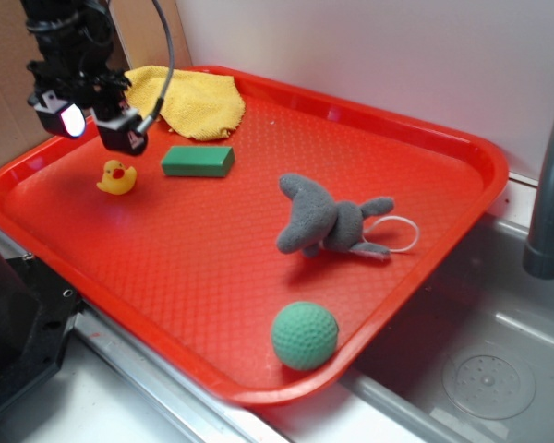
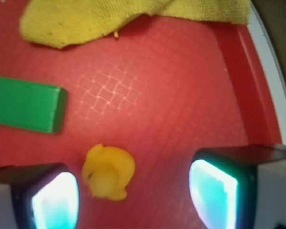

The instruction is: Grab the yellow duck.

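The end effector (image 2: pixel 133 195) hangs spread wide and empty above the duck (image 1: pixel 117 177), which sits on the tray (image 1: pixel 212 268) near its left rim. In the wrist view the duck (image 2: pixel 108 171) lies off-centre, just beside 1 pad (image 2: pixel 55 200); descending like this could clip it and tip or skid it aside. The block (image 1: pixel 198 161) and cloth (image 1: pixel 189 100) stand apart, leaving room.

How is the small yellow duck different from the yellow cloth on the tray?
The small yellow rubber duck is much smaller than the yellow terry cloth. The duck is smooth and stands upright; the cloth is fuzzy and lies crumpled. The duck sits below the open end effector; the cloth lies further back. Both are yellow.
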Controlling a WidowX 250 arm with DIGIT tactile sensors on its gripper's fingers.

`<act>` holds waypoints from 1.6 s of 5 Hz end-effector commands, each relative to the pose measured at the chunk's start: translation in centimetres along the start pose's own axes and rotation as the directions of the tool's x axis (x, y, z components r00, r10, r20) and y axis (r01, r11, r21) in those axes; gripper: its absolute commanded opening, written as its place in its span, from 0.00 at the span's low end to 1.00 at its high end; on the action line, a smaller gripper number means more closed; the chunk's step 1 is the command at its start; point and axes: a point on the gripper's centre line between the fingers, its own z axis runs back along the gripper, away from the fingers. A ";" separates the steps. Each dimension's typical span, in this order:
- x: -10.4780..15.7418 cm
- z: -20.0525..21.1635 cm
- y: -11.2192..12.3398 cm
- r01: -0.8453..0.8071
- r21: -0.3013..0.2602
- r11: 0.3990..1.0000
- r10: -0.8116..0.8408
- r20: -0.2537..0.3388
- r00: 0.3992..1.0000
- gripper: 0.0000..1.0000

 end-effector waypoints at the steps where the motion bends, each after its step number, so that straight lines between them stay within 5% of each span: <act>1: -0.1 -1.1 0.2 0.055 0.005 0.998 -0.055 -0.011 0.998 1.00; 2: -0.1 -1.6 0.4 0.076 -0.066 0.995 -0.079 -0.035 0.996 0.60; 3: -0.1 -1.6 0.3 0.085 -0.086 0.993 -0.089 -0.039 0.995 0.00; 6: -0.5 -1.7 0.3 0.090 -0.083 0.992 -0.093 -0.033 0.995 0.00; 8: 0.1 3.0 0.6 0.044 -0.081 0.996 -0.043 0.009 0.999 0.00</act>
